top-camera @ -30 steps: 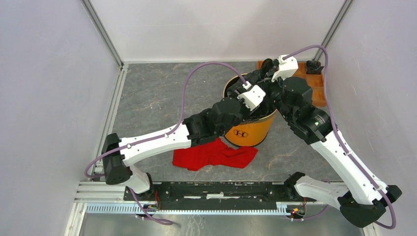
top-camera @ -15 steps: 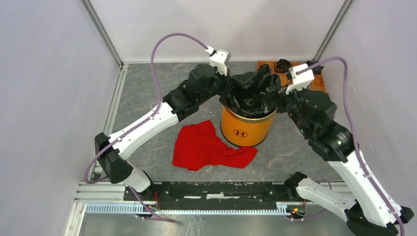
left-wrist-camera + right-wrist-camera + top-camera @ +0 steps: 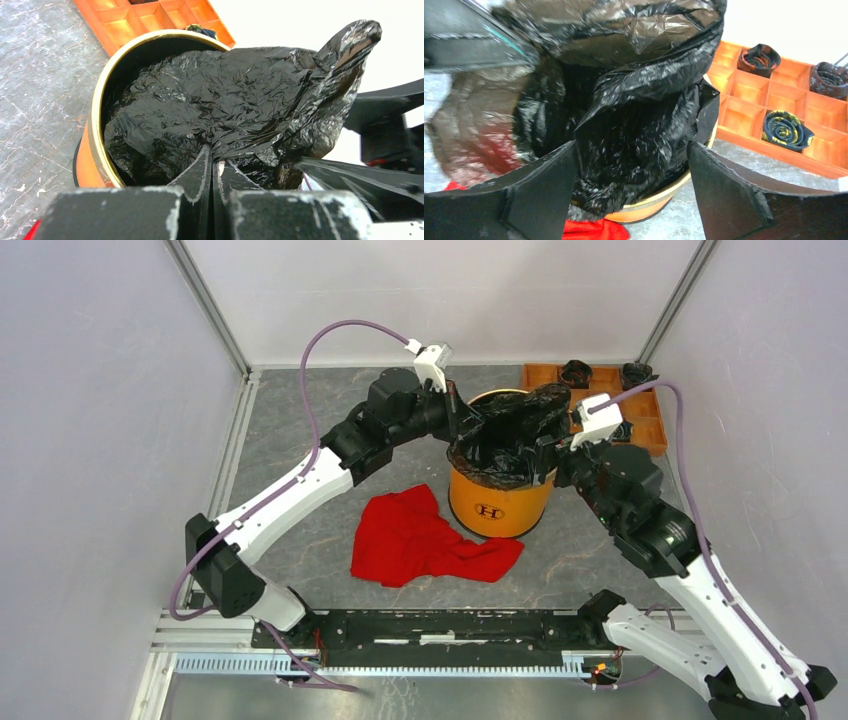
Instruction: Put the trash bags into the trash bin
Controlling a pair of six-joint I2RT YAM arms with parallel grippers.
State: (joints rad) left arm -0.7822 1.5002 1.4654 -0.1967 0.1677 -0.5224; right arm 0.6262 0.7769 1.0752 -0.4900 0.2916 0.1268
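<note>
the orange-yellow trash bin (image 3: 497,508) stands upright on the grey surface (image 3: 280,410). a red cloth (image 3: 420,540) lies crumpled just in front of it, to the left. the black trash bag (image 3: 510,435) sits bunched in the bin's mouth, part of it down inside and part heaped above the gold rim, with one peak poking up on the far right side.

the left claw (image 3: 460,426) is at the bin's left rim. in its wrist view the two fingers (image 3: 200,175) are pressed together with only a sliver between them, and a fold of the bag is pinched at their tips. the right claw (image 3: 545,452) is at the right rim. its fingers (image 3: 549,175) are spread wide with crinkled plastic bulging between them, and as far as i can see they grip nothing.

behind the bin to the right lies the orange tray (image 3: 650,430), with rolled dark bundles (image 3: 786,131) in a few of its compartments.
</note>
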